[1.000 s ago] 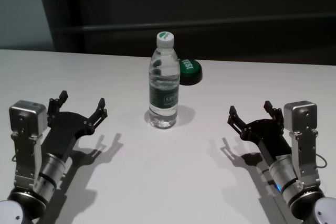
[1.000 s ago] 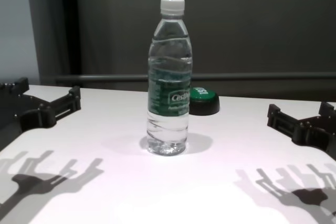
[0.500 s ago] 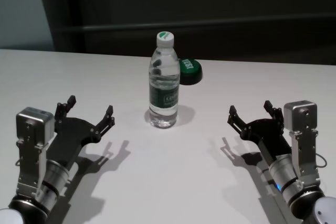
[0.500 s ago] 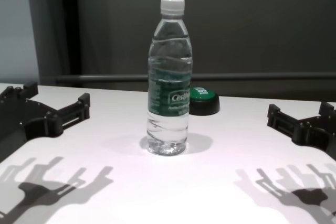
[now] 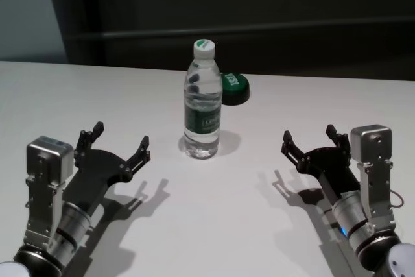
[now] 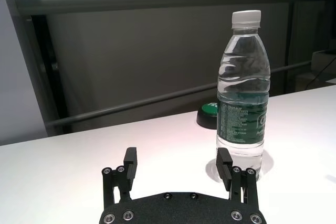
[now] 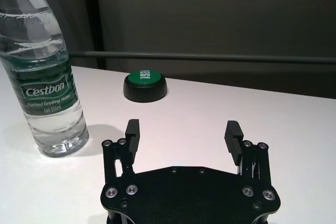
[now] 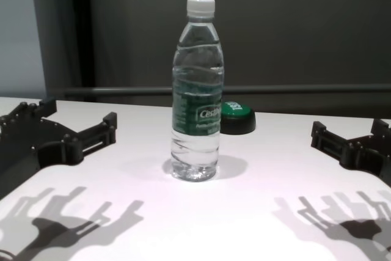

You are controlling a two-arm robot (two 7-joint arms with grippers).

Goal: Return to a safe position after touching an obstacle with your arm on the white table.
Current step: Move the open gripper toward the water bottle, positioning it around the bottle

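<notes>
While both grippers' fingers (image 5: 144, 149) stand apart and empty, the bottle (image 5: 203, 102) stands upright, cap up, on the white table (image 5: 214, 212).

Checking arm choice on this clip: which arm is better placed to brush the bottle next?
Probably the left. The left gripper, open, hovers nearer the bottle, angled toward it. The right gripper, also open, sits farther off over the white table.

- a bare robot test or lab space, not a home: the broad plain white tabletop (image 5: 272, 95) carries very little.
- behind it stand a dark grey panelled wall (image 8: 293, 22) and a grey horizontal metal rail (image 7: 210, 56).
- a round green push button on a black base (image 5: 234, 88), like a bench control, sits near the far edge.
</notes>
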